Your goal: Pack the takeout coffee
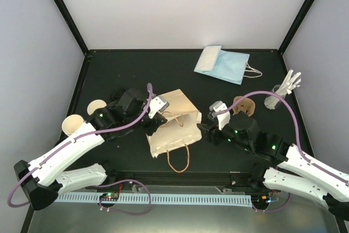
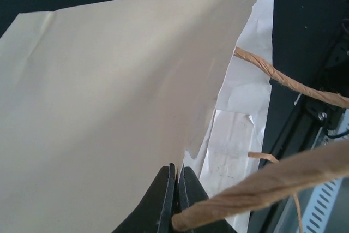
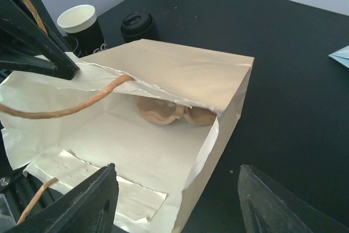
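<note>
Left gripper: the jaws are being clenched on the upper lip of the tan paper bag, and the paper is being pinched flat between them. A twisted paper handle is being seen crossing just in front.
Right gripper: the fingers are being held wide apart with nothing between them, right at the bag's mouth.
Bag: it is being seen lying on its side mid-table, with the mouth being lifted open by that left-hand pinch.
Inside the bag: a brown pulp cup carrier is being glimpsed well in, under the raised upper panel.
Takeout coffee: it is being shown upright on the black table, outside the bag and just to the left of it. It is near a lidless cream cup and is being touched by neither gripper.
Elsewhere: a pale blue paper bag is being seen flat at the far side. A second brown carrier is being spotted by the right wrist, and white plastic cutlery is being seen standing at the right edge.
</note>
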Controlling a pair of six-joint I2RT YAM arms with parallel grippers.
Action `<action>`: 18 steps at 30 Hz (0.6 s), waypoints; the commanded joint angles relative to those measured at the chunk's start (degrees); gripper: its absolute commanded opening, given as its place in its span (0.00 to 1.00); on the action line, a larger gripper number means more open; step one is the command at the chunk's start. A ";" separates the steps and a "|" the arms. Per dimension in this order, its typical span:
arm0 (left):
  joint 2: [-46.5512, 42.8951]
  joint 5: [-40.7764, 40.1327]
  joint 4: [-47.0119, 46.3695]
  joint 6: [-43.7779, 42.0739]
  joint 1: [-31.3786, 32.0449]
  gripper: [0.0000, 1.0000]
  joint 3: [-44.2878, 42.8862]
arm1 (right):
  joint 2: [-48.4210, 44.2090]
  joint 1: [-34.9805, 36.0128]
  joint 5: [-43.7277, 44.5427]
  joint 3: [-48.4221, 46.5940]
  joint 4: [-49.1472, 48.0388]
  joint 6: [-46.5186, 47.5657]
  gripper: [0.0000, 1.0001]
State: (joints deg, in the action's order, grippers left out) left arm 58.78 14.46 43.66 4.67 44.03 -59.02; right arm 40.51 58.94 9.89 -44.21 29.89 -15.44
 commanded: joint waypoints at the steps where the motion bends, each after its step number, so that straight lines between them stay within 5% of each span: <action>1: -2.55 3.06 -1.20 2.01 0.62 0.02 1.63 | 1.03 -0.37 -3.05 0.57 -1.24 0.43 0.63; 18: -4.97 6.15 0.13 2.89 0.95 0.02 3.49 | -6.03 -0.23 -10.29 6.94 -7.19 3.76 0.63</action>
State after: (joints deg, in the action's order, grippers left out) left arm 55.27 17.98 43.75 6.37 44.45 -55.66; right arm 36.12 58.87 2.76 -38.63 26.83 -13.74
